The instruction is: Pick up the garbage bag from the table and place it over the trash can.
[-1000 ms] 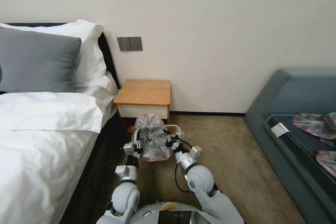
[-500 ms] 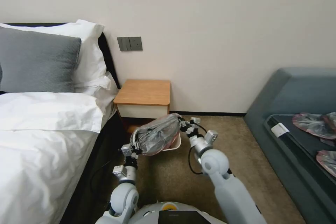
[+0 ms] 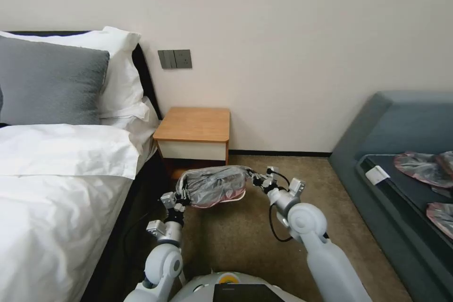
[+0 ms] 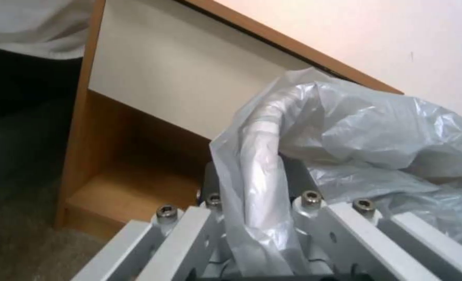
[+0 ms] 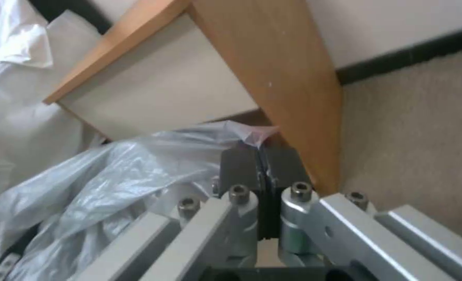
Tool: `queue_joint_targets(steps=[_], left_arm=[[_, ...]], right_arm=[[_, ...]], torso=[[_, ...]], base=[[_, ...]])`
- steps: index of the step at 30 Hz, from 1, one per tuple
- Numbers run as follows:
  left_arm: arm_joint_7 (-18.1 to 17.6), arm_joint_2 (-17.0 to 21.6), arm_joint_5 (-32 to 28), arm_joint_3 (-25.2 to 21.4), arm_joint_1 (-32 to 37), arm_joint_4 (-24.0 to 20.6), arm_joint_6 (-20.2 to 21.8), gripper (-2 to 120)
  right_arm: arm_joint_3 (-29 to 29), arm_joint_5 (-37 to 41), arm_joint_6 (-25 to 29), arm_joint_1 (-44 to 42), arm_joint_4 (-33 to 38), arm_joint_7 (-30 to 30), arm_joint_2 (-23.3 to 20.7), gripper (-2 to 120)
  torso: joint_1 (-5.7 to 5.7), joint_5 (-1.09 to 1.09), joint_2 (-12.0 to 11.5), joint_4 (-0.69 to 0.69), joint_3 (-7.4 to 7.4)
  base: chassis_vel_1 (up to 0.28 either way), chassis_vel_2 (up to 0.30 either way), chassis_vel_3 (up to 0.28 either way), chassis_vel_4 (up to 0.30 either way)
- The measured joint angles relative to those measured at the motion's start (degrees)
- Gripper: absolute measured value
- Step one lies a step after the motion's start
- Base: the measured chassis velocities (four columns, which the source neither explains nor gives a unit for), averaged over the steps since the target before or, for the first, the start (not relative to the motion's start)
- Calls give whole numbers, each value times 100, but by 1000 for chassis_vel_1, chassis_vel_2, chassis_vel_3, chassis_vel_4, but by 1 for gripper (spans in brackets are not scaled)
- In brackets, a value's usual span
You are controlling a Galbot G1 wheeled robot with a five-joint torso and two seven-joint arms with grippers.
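The garbage bag (image 3: 212, 185), crinkly grey plastic with a pinkish rim, is stretched flat between my two grippers, low in front of the table (image 3: 193, 125). My left gripper (image 3: 181, 194) is shut on the bag's left end, and the trash can's white rim, covered by the plastic (image 4: 262, 156), runs between its fingers. My right gripper (image 3: 253, 179) is shut on the right end, with its dark pads (image 5: 241, 168) pressed together on the pink rim (image 5: 257, 134), close to the table's side panel (image 5: 278, 78). I can make out only the rim of the trash can under the bag.
A bed (image 3: 56, 174) with white sheets stands close on the left. A dark blue sofa (image 3: 401, 151) on the right holds similar pink-grey bags (image 3: 420, 167). Open carpet (image 3: 292, 174) lies between the table and the sofa.
My right gripper has swung out to the right and away from me, pulling the bunched bag wide and flat. My left gripper has stayed nearly in place.
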Motion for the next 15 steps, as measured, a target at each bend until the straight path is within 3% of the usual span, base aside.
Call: queue_joint_targets(steps=[3,5,15], left_arm=[[35,8,-132,-35,-6,0,35,8],[38,9,-164,-37,-5,0,44,8],[-88,21,-420,-68,-95,-38,166,8]], right_arm=[[129,157,-62,-119,80,-236,-11,12],[135,165,-62,-147,99,-247,-4,15],[288,182,-3,-631,277,-263,59,54]], torso=[[0,0,0,0,0],[0,0,0,0,0],[0,-1,0,0,0]], base=[[0,0,0,0],[0,0,0,0],[0,0,0,0]])
